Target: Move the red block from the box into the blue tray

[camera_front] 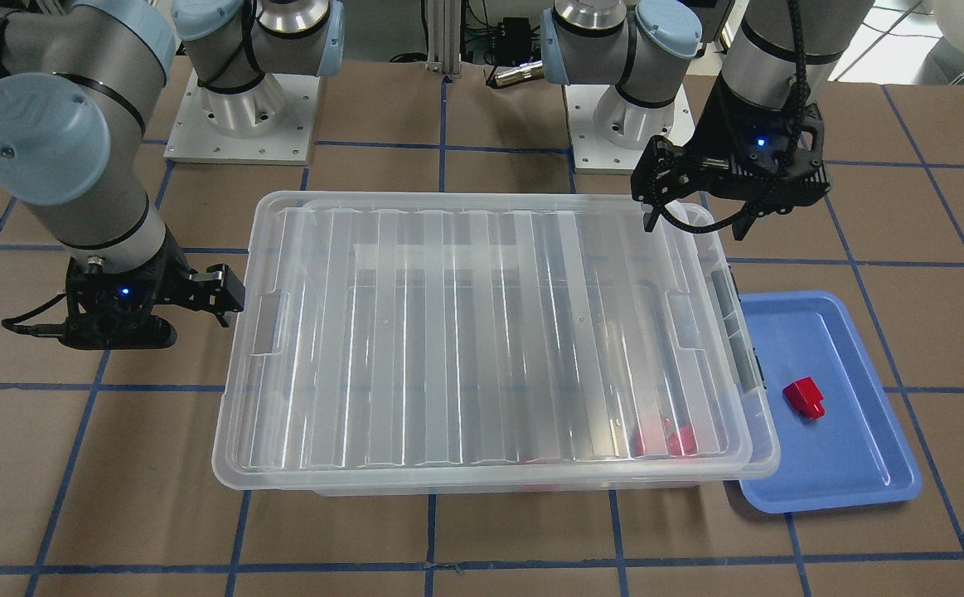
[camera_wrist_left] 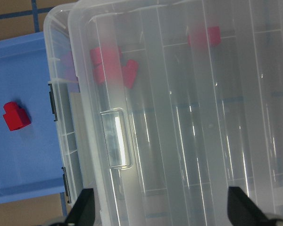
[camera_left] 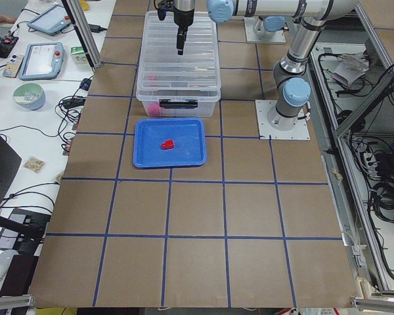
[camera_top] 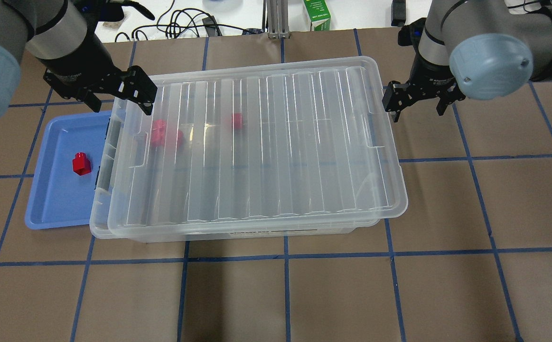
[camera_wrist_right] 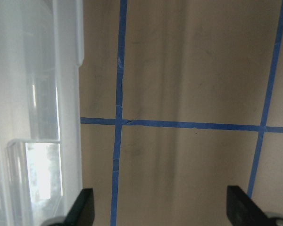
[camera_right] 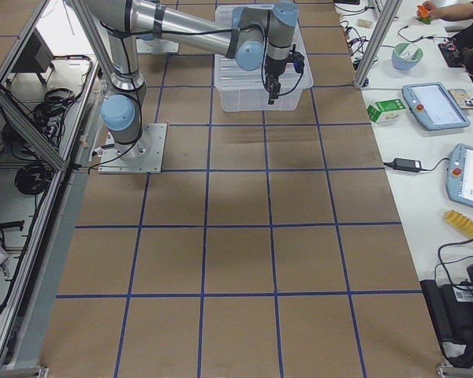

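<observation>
The box [camera_top: 257,142] is a clear bin whose ribbed lid lies on it slightly askew. Red blocks [camera_top: 165,135] show blurred through the lid, also in the left wrist view [camera_wrist_left: 113,63]. One red block [camera_top: 81,164] lies in the blue tray [camera_top: 57,204], which touches the box's end; it also shows in the front view [camera_front: 805,398]. My left gripper [camera_top: 120,102] is open and empty above the box's corner by the tray. My right gripper [camera_top: 417,113] is open and empty, beside the box's other end, over brown table.
Grey latches [camera_front: 747,348] hang open on the box's tray side. The arm bases [camera_front: 241,108] stand behind the box. A green carton [camera_top: 317,14] and cables lie past the table's far edge. Blue tape lines [camera_wrist_right: 118,122] grid the brown table.
</observation>
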